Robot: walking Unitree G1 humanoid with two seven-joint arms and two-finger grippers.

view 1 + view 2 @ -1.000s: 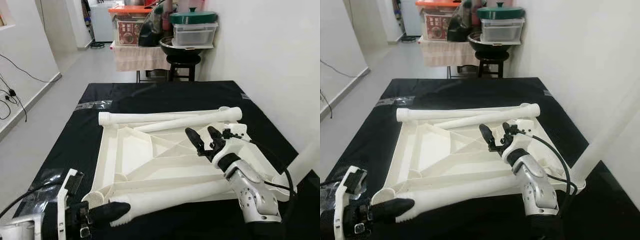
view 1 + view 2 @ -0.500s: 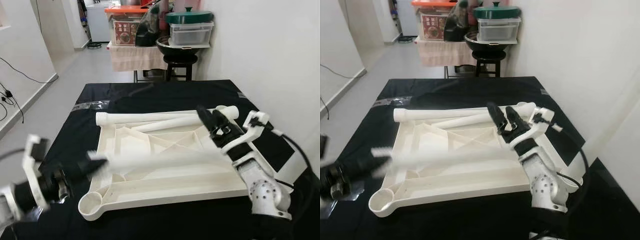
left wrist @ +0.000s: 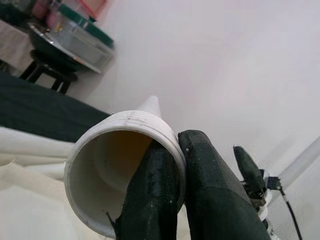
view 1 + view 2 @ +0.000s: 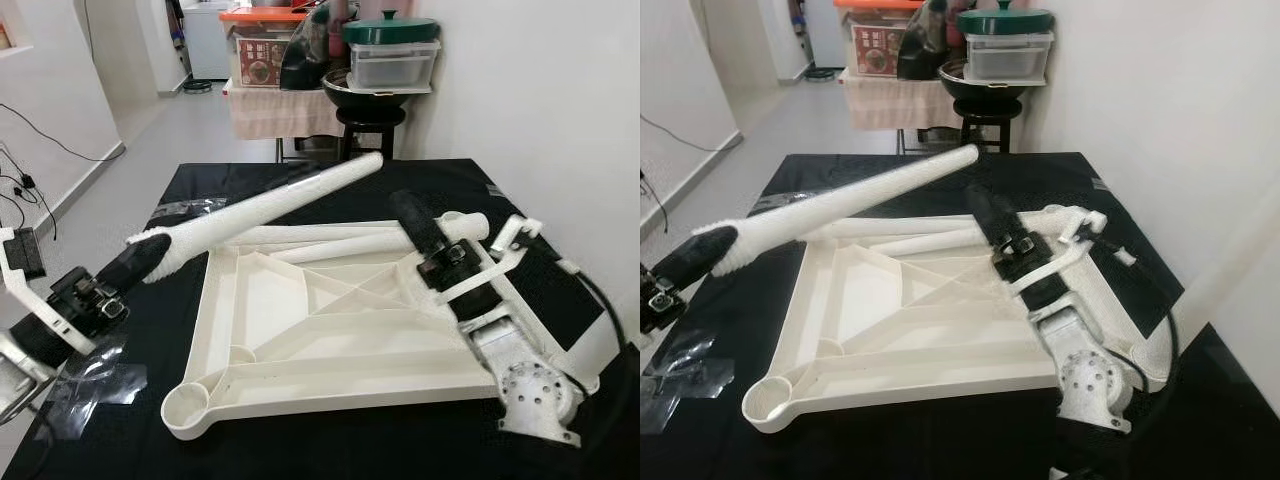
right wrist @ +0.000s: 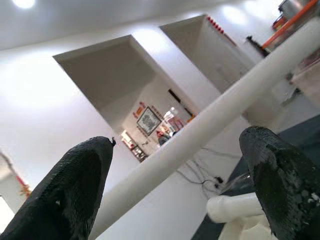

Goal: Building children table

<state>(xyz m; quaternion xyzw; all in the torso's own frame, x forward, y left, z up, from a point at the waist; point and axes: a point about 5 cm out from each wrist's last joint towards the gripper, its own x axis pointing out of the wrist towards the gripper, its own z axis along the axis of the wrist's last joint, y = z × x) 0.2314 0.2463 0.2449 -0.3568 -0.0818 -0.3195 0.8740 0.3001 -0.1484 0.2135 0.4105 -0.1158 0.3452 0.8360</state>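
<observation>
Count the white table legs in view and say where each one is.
4: one leg held up by the left gripper; two legs lying along the tabletop's far edge; one leg standing in its near right corner. More may be hidden.

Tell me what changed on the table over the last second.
The left hand, gripping the threaded end of a white table leg, swung it up off the upturned tabletop to slant in the air. The right hand rose, open, toward the leg. The tabletop and two legs lying on it stayed.
</observation>
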